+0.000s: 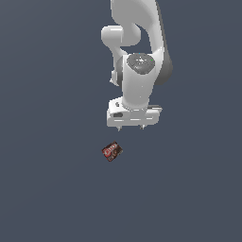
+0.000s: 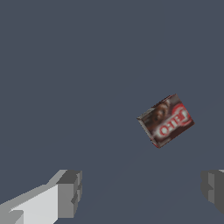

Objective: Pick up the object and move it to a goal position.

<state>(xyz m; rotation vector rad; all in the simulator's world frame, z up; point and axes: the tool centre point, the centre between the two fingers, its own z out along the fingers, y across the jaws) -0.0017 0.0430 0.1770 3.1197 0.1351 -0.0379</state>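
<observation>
A: Start with the biggest thing. What fills the exterior view?

B: The plain dark blue-grey floor (image 1: pixel 47 189). It runs edge to edge with no marks or seams that I can make out. It shows as the same flat surface in the wrist view.

A: And on it?

B: Next in size is the white Panda arm (image 1: pixel 137 61). It comes down from the top edge of the exterior view, with rounded white links and a grey round cap on the wrist joint. It ends in the broad white hand block, pointing down.

A: The gripper?

B: The gripper (image 1: pixel 131 127) sits under that block. In the exterior view only two short dark finger tips show, set well apart. The wrist view confirms it: one grey finger pad (image 2: pixel 70 192) stands at one side of the frame and the other pad at the opposite edge, with a wide bare gap between them. So the jaws stand spread wide and hold nothing.

A: Where is the packet?

B: The packet (image 1: pixel 112 151) lies on the floor, below the gripper in the exterior view and a little toward that view's left. It is apart from the fingers, not touching them. It is small, dark brown, boxy, with a red-and-white printed label on its upper face, and it is turned at an angle to the frame. In the wrist view it lies outside the line between the two pads, nearer one of them.
</observation>
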